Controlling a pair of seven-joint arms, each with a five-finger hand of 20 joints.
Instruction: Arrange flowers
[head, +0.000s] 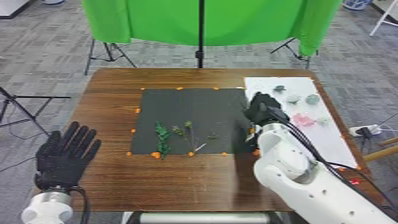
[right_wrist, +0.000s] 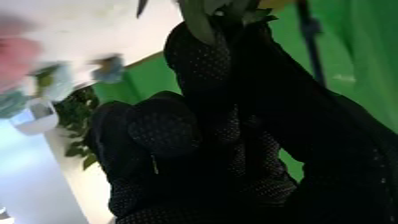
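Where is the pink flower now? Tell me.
In the head view, the pink flower lies on the white sheet at the right of the table, beside a pale green flower, just right of the right robot hand.

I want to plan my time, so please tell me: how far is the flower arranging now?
Partly done: green sprigs lie on the dark mat. In hand: the right hand pinches a leafy piece. Remaining, probably to be placed: the pink flower and pale flowers on the white sheet.
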